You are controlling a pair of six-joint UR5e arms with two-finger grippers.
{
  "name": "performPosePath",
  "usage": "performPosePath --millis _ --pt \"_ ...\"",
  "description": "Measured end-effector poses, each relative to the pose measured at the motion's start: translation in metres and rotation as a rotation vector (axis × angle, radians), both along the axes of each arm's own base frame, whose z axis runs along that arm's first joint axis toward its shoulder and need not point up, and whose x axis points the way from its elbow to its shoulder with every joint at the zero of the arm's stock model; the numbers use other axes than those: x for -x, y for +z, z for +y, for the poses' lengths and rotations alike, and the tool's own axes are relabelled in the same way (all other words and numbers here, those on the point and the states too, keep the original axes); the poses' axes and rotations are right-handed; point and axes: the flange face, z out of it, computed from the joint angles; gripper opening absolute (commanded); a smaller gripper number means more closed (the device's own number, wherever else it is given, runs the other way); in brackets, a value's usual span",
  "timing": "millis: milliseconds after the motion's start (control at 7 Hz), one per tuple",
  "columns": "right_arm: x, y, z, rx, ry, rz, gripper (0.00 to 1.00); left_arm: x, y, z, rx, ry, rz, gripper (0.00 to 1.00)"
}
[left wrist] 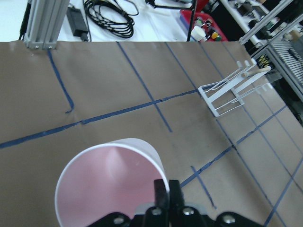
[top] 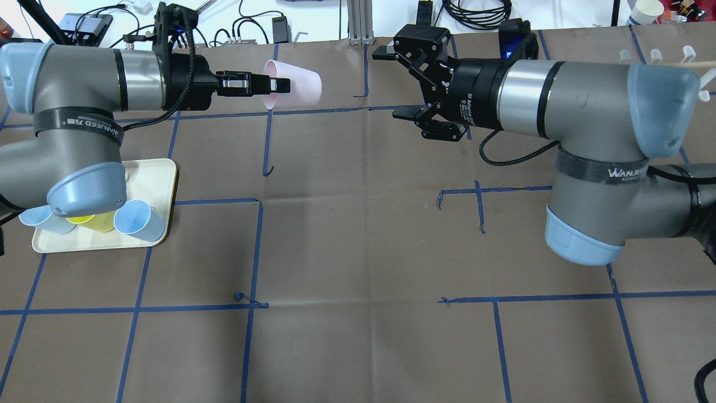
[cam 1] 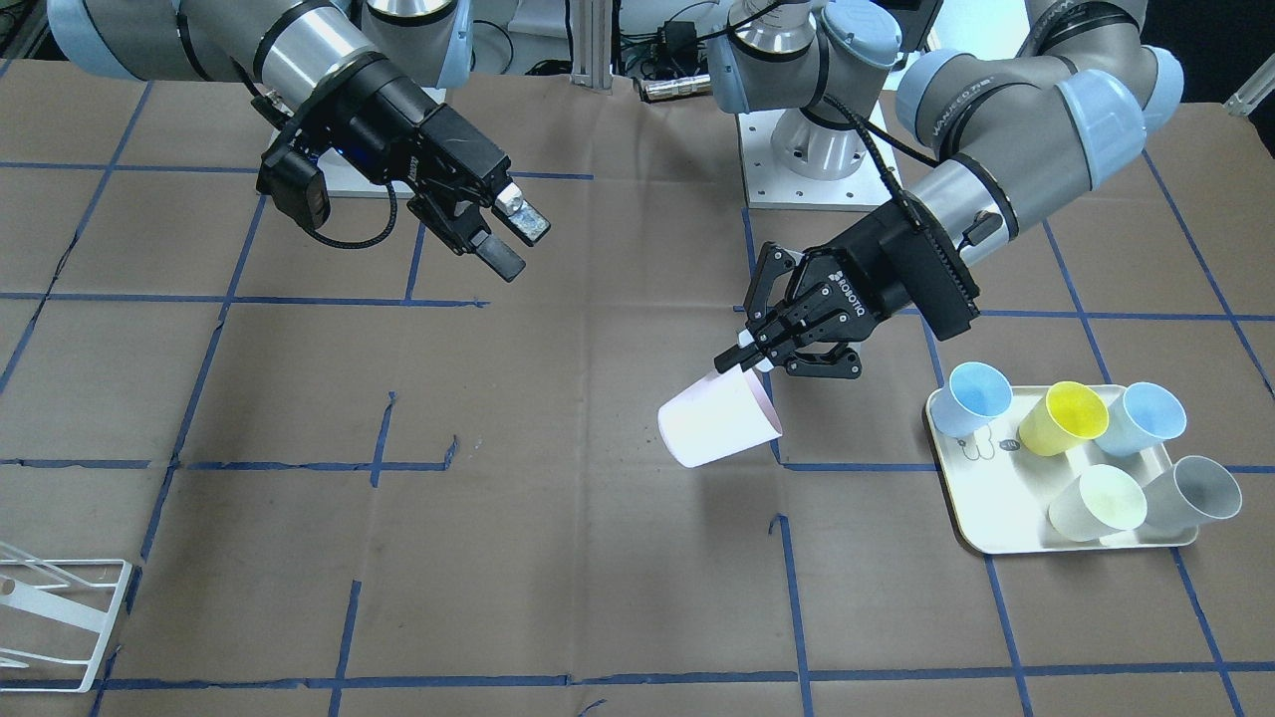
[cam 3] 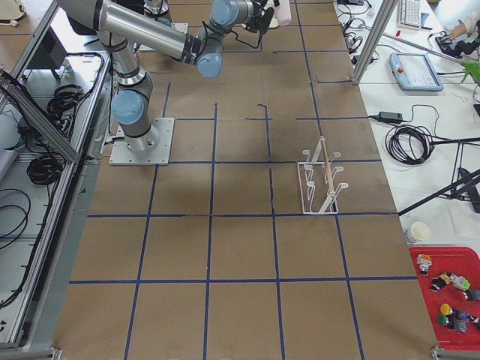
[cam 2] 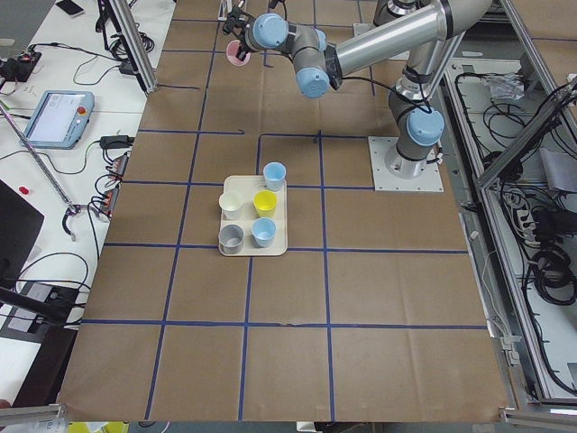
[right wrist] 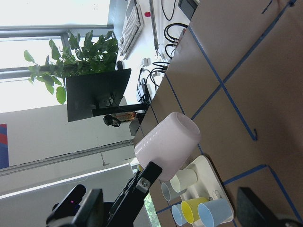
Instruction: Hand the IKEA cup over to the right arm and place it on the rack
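left gripper (top: 275,85) – fingers clamped on the pink cup's (top: 296,84) rim; cup on its side above the table (top: 358,235), overhead 11 o'clock, base pointing away | right gripper (top: 396,84) – fingers spread wide, at the cup's 3 o'clock, well apart | rack (cam 3: 322,180) at 2 o'clock; tray (top: 159,170) at 8 o'clock

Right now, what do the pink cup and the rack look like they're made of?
Pink cup: likely plastic, matte, thin-walled, evenly tinted, no sharp glare. Rack: thin metal wire painted white, going by slim straight rods; its tan rod looks wooden.
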Motion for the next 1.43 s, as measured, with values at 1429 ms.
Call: performPosePath --millis 1429 --pt "0.040 0.013 0.002 0.177 -0.116 -0.035 0.99 0.043 -0.059 0.069 0.443 -0.155 0.093 0.00"
